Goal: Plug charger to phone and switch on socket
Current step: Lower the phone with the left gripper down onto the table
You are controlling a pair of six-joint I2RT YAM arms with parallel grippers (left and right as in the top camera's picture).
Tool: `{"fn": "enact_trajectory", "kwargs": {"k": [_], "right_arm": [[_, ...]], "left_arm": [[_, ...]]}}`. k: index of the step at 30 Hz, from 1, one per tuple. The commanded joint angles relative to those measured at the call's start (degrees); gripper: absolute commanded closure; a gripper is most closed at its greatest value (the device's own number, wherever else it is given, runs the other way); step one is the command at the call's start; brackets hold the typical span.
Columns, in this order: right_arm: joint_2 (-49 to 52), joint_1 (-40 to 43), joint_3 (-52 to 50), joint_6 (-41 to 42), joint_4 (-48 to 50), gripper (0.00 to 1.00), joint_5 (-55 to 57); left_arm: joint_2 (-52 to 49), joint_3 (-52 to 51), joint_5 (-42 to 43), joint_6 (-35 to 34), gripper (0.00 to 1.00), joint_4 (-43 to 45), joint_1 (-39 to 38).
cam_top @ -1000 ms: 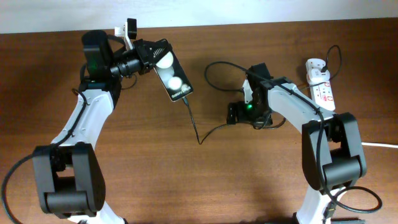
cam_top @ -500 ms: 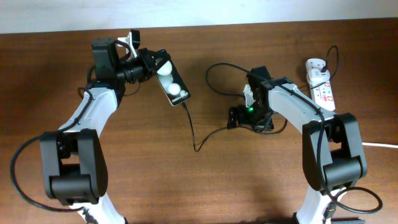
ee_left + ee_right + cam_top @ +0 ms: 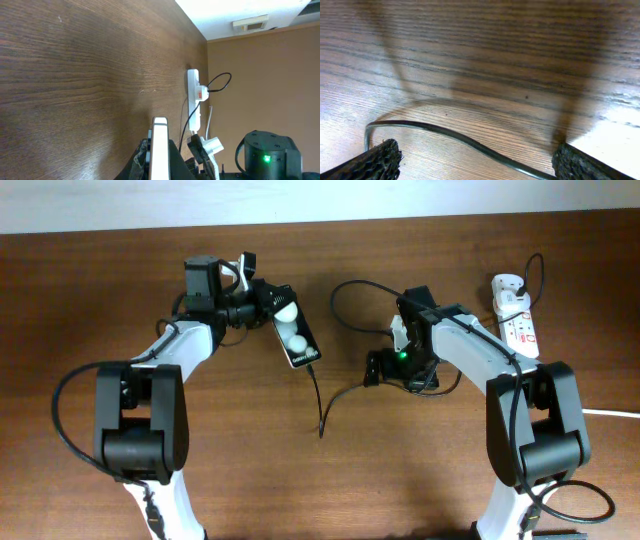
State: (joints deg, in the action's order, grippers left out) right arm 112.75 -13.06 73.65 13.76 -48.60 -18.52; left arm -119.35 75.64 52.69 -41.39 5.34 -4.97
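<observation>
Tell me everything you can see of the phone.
The phone is a flat black rectangular slab with two white circles and small white lettering on its face. It lies slanted, face up, left of centre. The left tool clamps its upper end, and the charger cable's tip meets its lower end. Whether it touches the table is unclear.

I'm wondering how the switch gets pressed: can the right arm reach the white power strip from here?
Probably yes. The right claw is open and empty, and the socket lies uncovered beside that arm; only the thin charger loops near it.
</observation>
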Motion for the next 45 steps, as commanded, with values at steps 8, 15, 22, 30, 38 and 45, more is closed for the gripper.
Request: {"fn": "enact_trajectory", "kwargs": {"k": [8, 15, 22, 30, 38, 45], "right_arm": [[1.09, -0.07, -1.70, 0.20, -2.23, 0.00, -2.27], [1.09, -0.07, -1.77, 0.00, -6.38, 0.00, -1.77], [1.09, -0.07, -1.77, 0.02, -7.23, 0.00, -1.57], [1.09, -0.04, -1.75, 0.22, -1.40, 0.01, -1.42], [1.09, -0.04, -1.31, 0.76, 7.30, 0.01, -2.25], [1.09, 1.92, -1.31, 4.79, 22.77, 0.01, -1.22]], "left_arm": [[-4.28, 0.48, 1.46, 1.18, 1.00, 0.57, -0.68], [-6.45, 0.48, -0.70, 1.18, 1.00, 1.42, -2.03], [-6.45, 0.48, -2.62, 1.18, 1.00, 1.42, -6.01], [-6.49, 0.48, -2.58, 1.18, 1.00, 0.98, -6.34], [-6.49, 0.48, -2.58, 1.22, 1.00, 0.09, -6.78], [-6.49, 0.48, -2.58, 4.00, 1.00, -2.12, -7.37]]}}
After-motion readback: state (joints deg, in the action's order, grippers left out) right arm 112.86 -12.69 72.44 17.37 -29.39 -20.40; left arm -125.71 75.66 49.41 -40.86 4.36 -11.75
